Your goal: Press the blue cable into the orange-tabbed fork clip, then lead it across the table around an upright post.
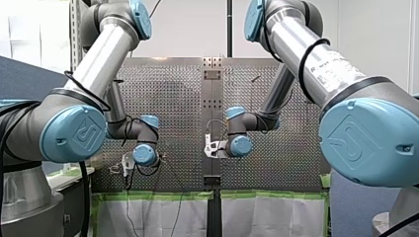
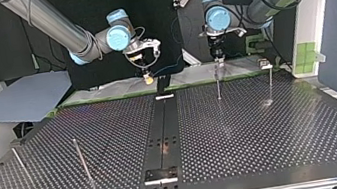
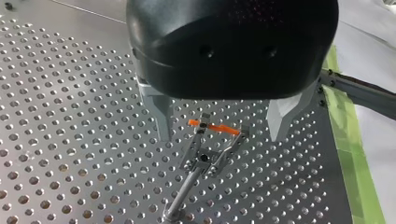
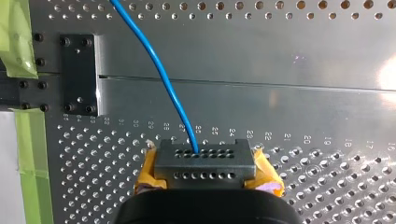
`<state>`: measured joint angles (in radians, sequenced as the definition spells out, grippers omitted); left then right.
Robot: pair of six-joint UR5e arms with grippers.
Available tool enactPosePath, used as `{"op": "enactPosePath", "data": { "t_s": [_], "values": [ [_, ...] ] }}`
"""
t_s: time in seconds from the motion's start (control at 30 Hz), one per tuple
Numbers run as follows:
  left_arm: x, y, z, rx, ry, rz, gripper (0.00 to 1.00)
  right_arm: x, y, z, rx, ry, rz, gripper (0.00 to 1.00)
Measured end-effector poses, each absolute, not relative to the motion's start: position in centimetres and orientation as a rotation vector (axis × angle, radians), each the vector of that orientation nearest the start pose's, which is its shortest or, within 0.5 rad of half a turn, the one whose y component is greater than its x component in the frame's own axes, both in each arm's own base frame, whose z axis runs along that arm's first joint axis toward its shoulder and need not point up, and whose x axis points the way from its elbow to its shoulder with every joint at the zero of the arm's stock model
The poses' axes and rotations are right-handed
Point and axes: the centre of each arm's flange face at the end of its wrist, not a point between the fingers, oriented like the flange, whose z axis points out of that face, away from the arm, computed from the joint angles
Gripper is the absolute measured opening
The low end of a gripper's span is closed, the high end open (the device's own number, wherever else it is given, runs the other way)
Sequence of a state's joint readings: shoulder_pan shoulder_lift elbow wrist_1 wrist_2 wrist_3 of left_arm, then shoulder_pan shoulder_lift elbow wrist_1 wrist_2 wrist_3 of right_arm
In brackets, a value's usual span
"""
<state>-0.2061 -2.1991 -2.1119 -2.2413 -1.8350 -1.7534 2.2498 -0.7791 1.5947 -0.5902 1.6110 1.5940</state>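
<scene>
My left gripper is black, and its metal fingers stand wide apart. Just ahead of the gap between them is the orange-tabbed fork clip, upright on a thin stem and touched by neither finger. My right gripper has its yellow pads clamped on a grey block with the blue cable coming out of it. From the block the cable runs off over the table, past a black plate, until it passes out of sight.

Only the left wrist view shows the clip's orange tab and its fork. In the top view that spot is just a thin rod under my left gripper, its head too small to read. Only the right wrist view shows the grip on the block plainly. In the front view both grippers are small pale shapes over the table and their fingers cannot be read.

There are two arms, two grippers, one cable and one clip. The top view shows four thin uprights on the table: the rod under my left gripper, a post near it at the view's right, and two more posts well apart from these at the view's left. My right gripper hangs by the black centre strip, well apart from the clip. Green tape lines the table's edge.
</scene>
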Motion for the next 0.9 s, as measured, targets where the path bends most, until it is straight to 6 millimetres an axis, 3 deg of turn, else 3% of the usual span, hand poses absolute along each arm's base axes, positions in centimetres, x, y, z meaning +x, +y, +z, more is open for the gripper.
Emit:
{"op": "enactPosePath", "data": {
  "t_s": [0.53, 0.9],
  "values": [
    [43.5, -20.2, 2.3, -0.158, 1.837, -0.036, 1.00, 50.7, -42.0, 5.6, 1.875, -0.957, 1.499, 0.00],
    [42.2, -22.0, 1.8, -0.065, 1.916, -0.121, 1.00, 50.7, -42.2, 5.7, 1.867, -0.957, 1.503, 0.00]
  ]
}}
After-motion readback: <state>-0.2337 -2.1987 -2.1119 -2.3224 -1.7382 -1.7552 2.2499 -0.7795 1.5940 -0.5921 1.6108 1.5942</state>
